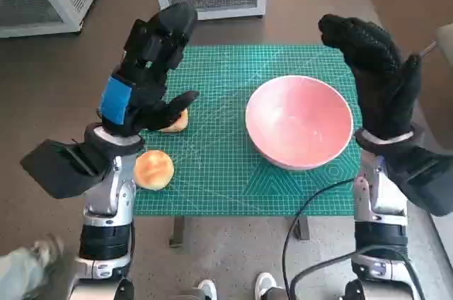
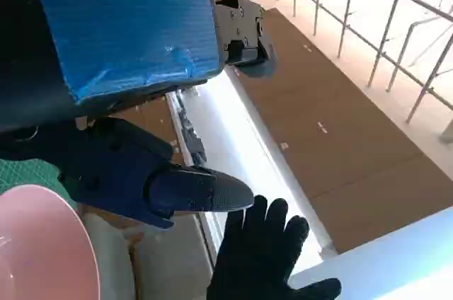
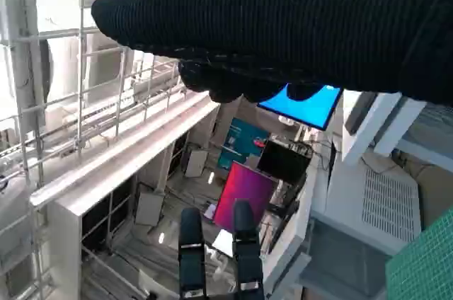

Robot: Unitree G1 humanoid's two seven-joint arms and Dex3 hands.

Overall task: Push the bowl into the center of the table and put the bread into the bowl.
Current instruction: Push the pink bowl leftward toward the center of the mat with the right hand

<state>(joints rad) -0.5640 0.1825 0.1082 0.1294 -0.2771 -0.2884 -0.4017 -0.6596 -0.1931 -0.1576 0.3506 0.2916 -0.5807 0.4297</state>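
While your head view shows both hands raised and holding nothing, left hand and right hand have fingers spread, flanking the bowl right of mat center; two bread rolls lie at the left edge. Left wrist view: both hands, room and bowl rim. Right wrist view: glove and room. No legible writing anywhere.
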